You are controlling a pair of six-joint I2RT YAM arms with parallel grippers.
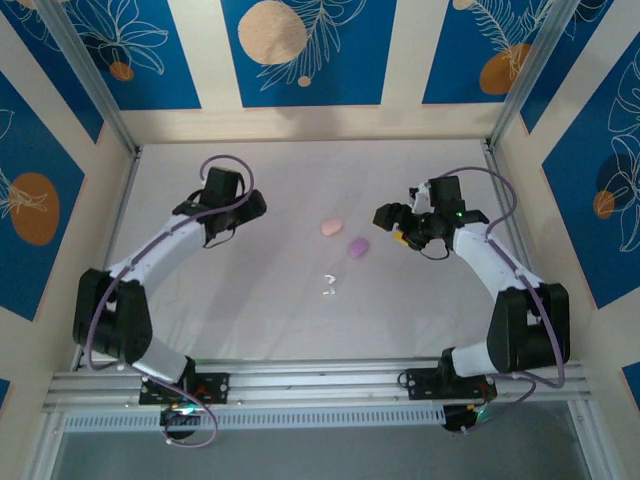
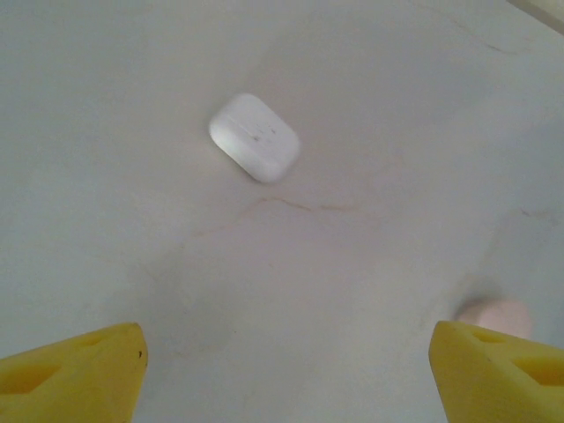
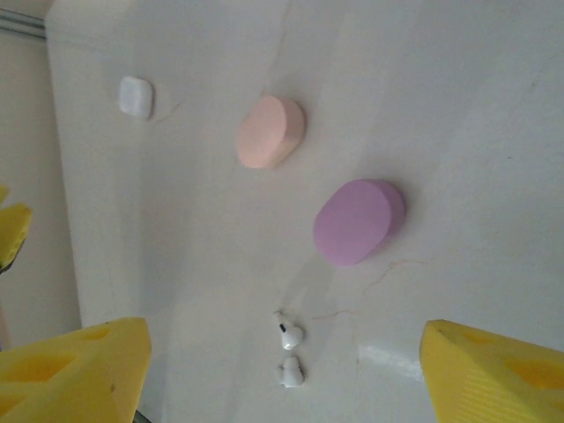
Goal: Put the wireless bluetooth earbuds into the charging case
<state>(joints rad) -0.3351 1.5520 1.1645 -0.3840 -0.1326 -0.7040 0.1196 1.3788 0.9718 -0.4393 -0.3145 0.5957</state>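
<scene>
Earbuds (image 3: pixel 288 336) loose, left end effector (image 2: pixel 286 374) hovering spread, right end effector (image 3: pixel 284 388) likewise

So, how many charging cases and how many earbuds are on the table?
Charging cases: 1: white case
Earbuds: 2, both white; in the right wrist view, upper earbud, lower earbud
Total: 3

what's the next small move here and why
Probably lower the left tool onto the white case and grip it, ready for opening. That case lies shut on the table just ahead of the wide-open, empty tool. The two white earbuds lie loose near the purple block, with no case open to take them.
</scene>
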